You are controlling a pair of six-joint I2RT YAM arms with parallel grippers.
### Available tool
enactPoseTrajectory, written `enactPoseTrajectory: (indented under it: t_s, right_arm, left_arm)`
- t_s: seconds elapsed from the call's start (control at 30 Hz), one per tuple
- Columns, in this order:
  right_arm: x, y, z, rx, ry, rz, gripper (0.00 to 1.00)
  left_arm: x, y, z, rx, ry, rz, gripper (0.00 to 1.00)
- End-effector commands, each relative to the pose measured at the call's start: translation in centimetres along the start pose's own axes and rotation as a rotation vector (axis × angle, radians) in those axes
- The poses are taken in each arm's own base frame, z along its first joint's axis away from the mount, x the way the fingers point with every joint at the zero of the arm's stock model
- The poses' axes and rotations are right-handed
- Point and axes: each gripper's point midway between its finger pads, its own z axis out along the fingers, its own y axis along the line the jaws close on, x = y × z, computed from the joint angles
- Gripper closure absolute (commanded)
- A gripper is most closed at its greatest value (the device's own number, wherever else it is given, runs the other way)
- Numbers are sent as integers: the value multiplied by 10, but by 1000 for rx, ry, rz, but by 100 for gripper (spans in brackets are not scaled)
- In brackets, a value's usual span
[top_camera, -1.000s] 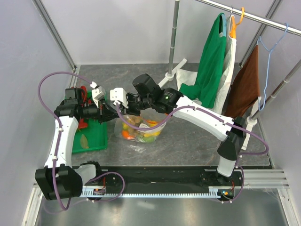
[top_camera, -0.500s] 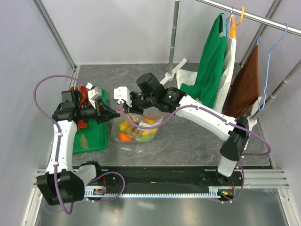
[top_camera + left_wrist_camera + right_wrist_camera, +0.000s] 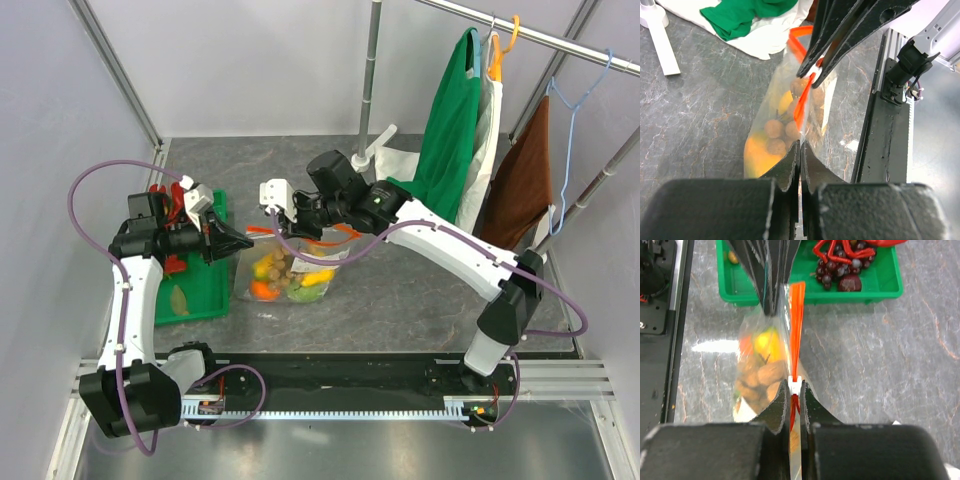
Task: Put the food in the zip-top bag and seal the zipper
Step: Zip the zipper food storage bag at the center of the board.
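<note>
The left gripper [image 3: 800,146] has its jaws pressed together on the near-left end of the zipper [image 3: 797,325], with only the thin plastic edge between them. The right gripper [image 3: 795,390] is likewise clamped on the red-orange strip further to the right. A small white slider tab [image 3: 795,385] sits right at its fingertips (whether the jaws pinch the tab itself or just the strip beside it is hard to tell). The strip is stretched straight between the two grippers, which stand close together.

The zip-top bag [image 3: 295,275] hangs below the strip, with its lower part resting on the grey stone-patterned bench [image 3: 420,290], near the middle and just right of the green tray [image 3: 205,290]. Inside the bag are a cluster of tan-brown balls [image 3: 775,131] and a yellow-orange fruit [image 3: 757,157], with a touch of pale green in the overhead view. Any print on the bag is too small to read.

In the tray's far end lies a red toy food [image 3: 840,260] with dark round pieces, apart from the bag.
</note>
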Motion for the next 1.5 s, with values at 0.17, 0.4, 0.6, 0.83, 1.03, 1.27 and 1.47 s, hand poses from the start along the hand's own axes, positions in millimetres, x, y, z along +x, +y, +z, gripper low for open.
enactPoseTrajectory:
  t_s: [0.17, 0.4, 0.6, 0.83, 1.03, 1.27, 1.47]
  right_arm:
    - [45, -10, -53, 54, 128, 75, 100]
    - [75, -4, -72, 54, 190, 103, 100]
    - [106, -3, -97, 76, 261, 115, 100]
    - [137, 5, -125, 91, 332, 129, 100]
    - [152, 5, -141, 120, 362, 173, 100]
    - [146, 7, -143, 111, 325, 198, 100]
    - [111, 17, -136, 42, 189, 270, 100]
  left_arm:
    - [-19, 0, -7, -9, -53, 38, 98]
    - [-22, 5, -10, -37, -61, 46, 98]
    - [-23, 12, -12, -63, -55, 47, 98]
    - [-25, 21, -12, -78, -48, 38, 98]
    - [-25, 27, -13, -97, -41, 43, 98]
    - [-23, 29, -13, -98, -35, 50, 98]
    - [-30, 49, -10, -150, -32, -50, 98]
